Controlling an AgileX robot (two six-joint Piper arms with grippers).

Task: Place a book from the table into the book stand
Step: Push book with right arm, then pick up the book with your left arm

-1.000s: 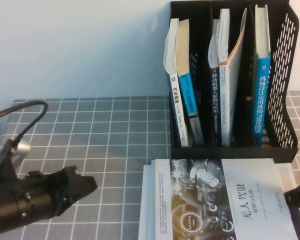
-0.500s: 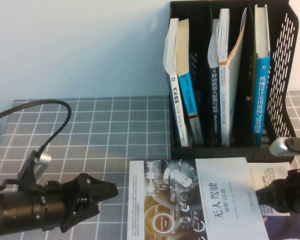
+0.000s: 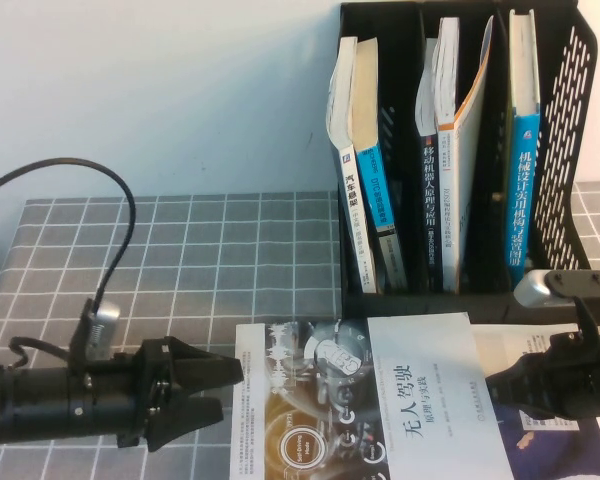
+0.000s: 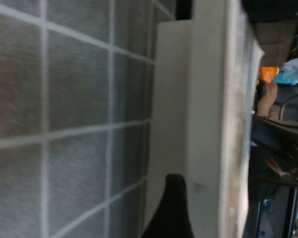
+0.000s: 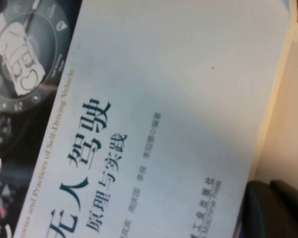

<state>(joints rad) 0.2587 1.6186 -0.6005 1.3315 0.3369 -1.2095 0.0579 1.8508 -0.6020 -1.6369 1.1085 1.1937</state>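
Book [image 3: 380,400] lies flat on table [image 3: 180,260], front of book stand [image 3: 565,150], left edge free. Left gripper [image 3: 225,390] wide open, empty, tips just beside that edge. Right gripper [image 3: 495,385] at book's right edge; grip can't tell.

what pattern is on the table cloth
Grey cloth with a white-line square grid, clearest in the high view.
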